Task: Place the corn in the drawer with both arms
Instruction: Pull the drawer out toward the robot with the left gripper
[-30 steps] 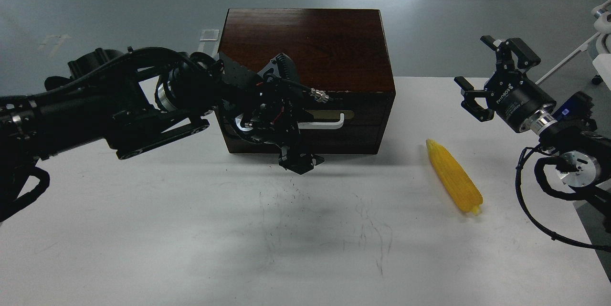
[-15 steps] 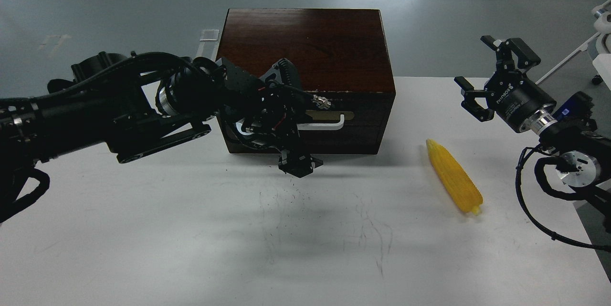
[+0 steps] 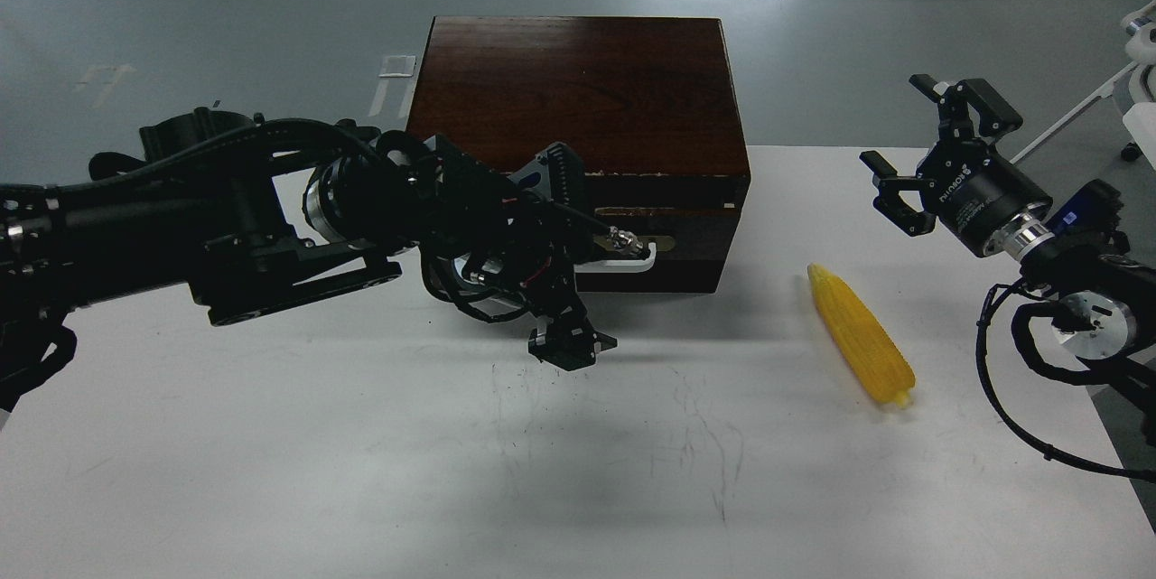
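The corn [image 3: 858, 335] lies on the white table [image 3: 271, 452], right of the dark brown cabinet [image 3: 578, 91]. The drawer [image 3: 695, 240] stands pulled out a little, with a pale strip showing along its top edge. My left gripper [image 3: 551, 276] is at the left part of the white bar handle [image 3: 632, 265] and hides it; it is open, with one dark finger hanging below. My right gripper [image 3: 923, 145] is open and empty, in the air above and right of the corn.
The table's right edge runs close to my right arm [image 3: 1075, 290]. Grey floor lies behind the cabinet, with white furniture [image 3: 1140, 64] at the far right. Faint scribble marks [image 3: 686, 434] show on the table in front of the cabinet.
My left gripper has moved toward me and the drawer has slid out a little with it. The right gripper and the corn have stayed put.
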`<state>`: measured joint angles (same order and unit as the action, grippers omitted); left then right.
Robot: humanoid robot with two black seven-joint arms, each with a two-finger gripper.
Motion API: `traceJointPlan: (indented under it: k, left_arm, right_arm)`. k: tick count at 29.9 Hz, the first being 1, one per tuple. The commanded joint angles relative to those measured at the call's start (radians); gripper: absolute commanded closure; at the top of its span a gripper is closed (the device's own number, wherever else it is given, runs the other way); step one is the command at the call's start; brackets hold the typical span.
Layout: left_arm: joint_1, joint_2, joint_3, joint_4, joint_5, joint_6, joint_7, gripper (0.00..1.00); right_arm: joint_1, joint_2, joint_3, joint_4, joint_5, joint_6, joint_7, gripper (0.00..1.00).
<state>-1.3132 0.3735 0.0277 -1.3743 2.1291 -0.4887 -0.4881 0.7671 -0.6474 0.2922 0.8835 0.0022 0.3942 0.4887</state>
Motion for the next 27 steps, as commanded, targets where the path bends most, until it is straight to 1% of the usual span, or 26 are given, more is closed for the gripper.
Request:
traceJointPlan:
  k: [1, 10, 15, 18, 21, 23, 25, 27]
  left_arm:
    - [-0.003, 0.019, 0.001, -0.054, -0.003, 0.0, -0.001, 0.01]
    - [-0.032, 0.025, 0.0, -0.118, -0.009, 0.0, -0.001, 0.01]
    - [-0.034, 0.027, 0.0, -0.121, -0.011, 0.0, -0.001, 0.01]
    - [-0.057, 0.036, -0.005, -0.124, -0.04, 0.0, -0.001, 0.01]
    - [-0.078, 0.053, -0.017, -0.132, -0.113, 0.0, -0.001, 0.01]
    - [-0.089, 0.067, -0.049, -0.134, -0.225, 0.0, -0.001, 0.01]
    - [-0.089, 0.096, -0.129, -0.134, -0.43, 0.0, -0.001, 0.01]
    - [-0.083, 0.117, -0.163, -0.131, -0.538, 0.0, -0.001, 0.01]
  right_arm:
    - [-0.002, 0.0, 0.001, 0.0, 0.001, 0.002, 0.0, 0.0]
    - [-0.002, 0.0, 0.001, 0.0, -0.001, 0.0, 0.0, 0.0]
    - [-0.002, -0.003, 0.004, 0.002, 0.001, 0.0, 0.0, 0.0]
    - [0.0, -0.008, 0.004, 0.002, 0.001, 0.002, 0.0, 0.0]
    - [0.0, -0.009, 0.004, 0.003, 0.001, 0.002, 0.0, 0.0]
    - [0.0, -0.009, 0.004, 0.002, 0.001, 0.002, 0.0, 0.0]
    - [0.0, -0.009, 0.004, 0.003, 0.001, 0.002, 0.0, 0.0]
    - [-0.002, -0.012, 0.004, 0.003, 0.001, 0.002, 0.0, 0.0]
